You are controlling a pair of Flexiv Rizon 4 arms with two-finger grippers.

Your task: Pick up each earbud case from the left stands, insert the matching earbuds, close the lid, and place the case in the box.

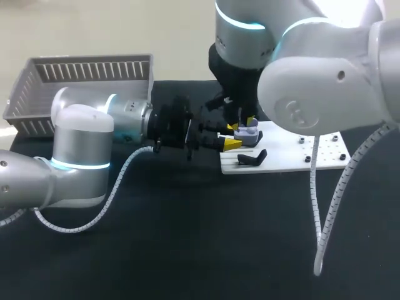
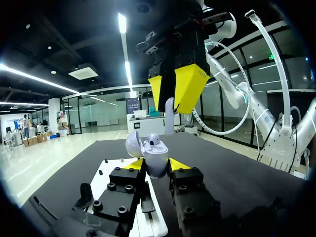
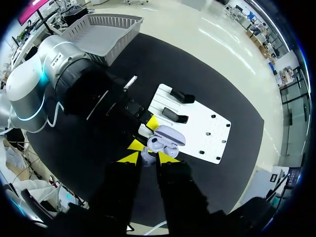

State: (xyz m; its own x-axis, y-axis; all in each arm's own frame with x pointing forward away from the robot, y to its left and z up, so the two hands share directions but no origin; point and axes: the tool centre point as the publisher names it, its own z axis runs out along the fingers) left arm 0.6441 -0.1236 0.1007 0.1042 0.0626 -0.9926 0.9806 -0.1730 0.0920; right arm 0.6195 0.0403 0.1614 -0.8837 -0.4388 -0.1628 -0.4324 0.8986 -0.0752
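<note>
Narrowly parted, the left gripper clamps the case from both sides, lid swung open, over the left edge of the white board. Directly above, the right gripper has its fingers almost together, pinching an earbud by its stem. The case is glossy, rounded and pale lavender. The board is flat and carries black stands. The grey slatted box sits well apart, far left.
</note>
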